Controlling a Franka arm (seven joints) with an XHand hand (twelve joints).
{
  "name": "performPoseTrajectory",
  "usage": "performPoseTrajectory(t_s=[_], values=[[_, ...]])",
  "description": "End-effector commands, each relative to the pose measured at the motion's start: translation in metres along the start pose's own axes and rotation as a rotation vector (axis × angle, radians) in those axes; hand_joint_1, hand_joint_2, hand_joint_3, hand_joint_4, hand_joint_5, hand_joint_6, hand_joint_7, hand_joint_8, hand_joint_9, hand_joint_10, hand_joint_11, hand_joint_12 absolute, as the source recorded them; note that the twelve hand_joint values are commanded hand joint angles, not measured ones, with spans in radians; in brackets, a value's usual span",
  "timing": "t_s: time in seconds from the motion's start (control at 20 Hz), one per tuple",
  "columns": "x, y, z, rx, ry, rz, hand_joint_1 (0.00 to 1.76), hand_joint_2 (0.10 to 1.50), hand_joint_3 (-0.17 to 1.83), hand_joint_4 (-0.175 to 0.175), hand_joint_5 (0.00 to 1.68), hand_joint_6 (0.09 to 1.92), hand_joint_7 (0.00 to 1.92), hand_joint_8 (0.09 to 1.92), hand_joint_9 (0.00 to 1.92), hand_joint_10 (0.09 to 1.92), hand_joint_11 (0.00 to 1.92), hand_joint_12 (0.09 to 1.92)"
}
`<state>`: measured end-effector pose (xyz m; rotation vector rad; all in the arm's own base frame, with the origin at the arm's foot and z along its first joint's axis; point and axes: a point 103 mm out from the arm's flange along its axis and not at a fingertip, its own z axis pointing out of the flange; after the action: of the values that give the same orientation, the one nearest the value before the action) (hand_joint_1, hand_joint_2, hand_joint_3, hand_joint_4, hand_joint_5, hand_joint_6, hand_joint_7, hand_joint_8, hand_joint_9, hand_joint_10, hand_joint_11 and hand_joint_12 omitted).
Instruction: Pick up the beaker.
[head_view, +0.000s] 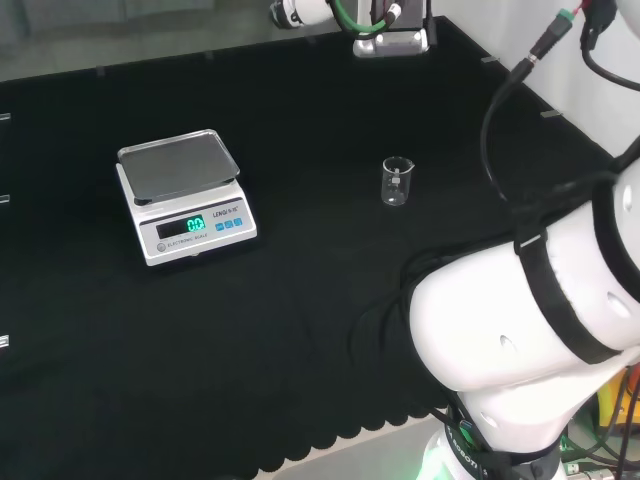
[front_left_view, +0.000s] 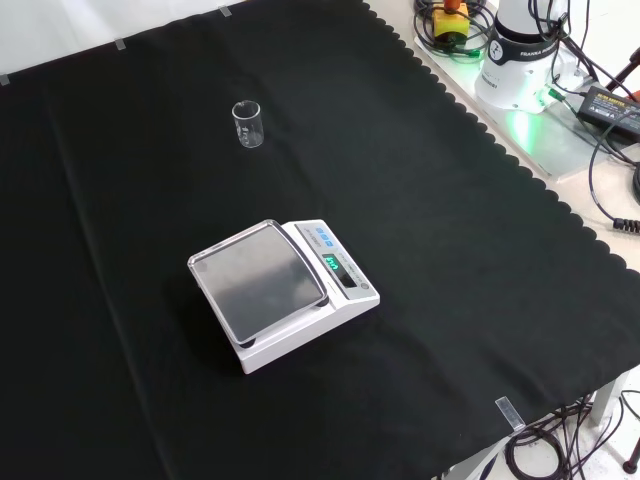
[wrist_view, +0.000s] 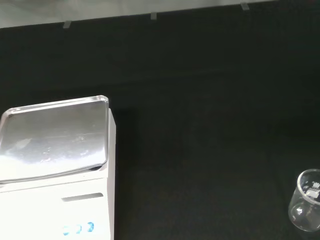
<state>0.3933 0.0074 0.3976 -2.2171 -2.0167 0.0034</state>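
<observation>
Beaker (head_view: 397, 181) upright on the black cloth of the table (head_view: 300, 330), clear glass, apparently empty, untouched and free on all sides. In the front view, stands toward the far edge of the table (front_left_view: 450, 330), nearer the middle than the far left corner; beaker (front_left_view: 248, 124) well apart from the scale. In the wrist view, beaker (wrist_view: 306, 207) off to one side, partly cut off. Scale (head_view: 185, 197) white with a bare steel pan, display lit, nearer the table's middle in the front view (front_left_view: 283, 292). State of the hand: cannot tell. Judged step: approach not yet made; pick-up not begun. Next move calls for bringing the hand across to the beaker, lining up beside its wall, and closing round the glass without tipping it.
</observation>
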Motion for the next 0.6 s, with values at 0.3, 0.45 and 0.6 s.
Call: performPoseTrajectory(t_s=[0.3,0.45,0.6], values=[[-0.036,0.042,0.040,0.044,0.079,0.075,0.30,0.98,-0.04,-0.026,0.09,0.09,0.00,0.48,0.00,0.47,0.00,1.54],[-0.042,0.049,0.052,0.065,0.083,0.087,0.30,0.98,-0.04,-0.026,0.09,0.09,0.00,0.48,0.00,0.48,0.00,1.54],[-0.047,0.057,0.063,0.083,0.088,0.101,0.30,0.98,-0.04,-0.026,0.09,0.09,0.00,0.48,0.00,0.48,0.00,1.54]])
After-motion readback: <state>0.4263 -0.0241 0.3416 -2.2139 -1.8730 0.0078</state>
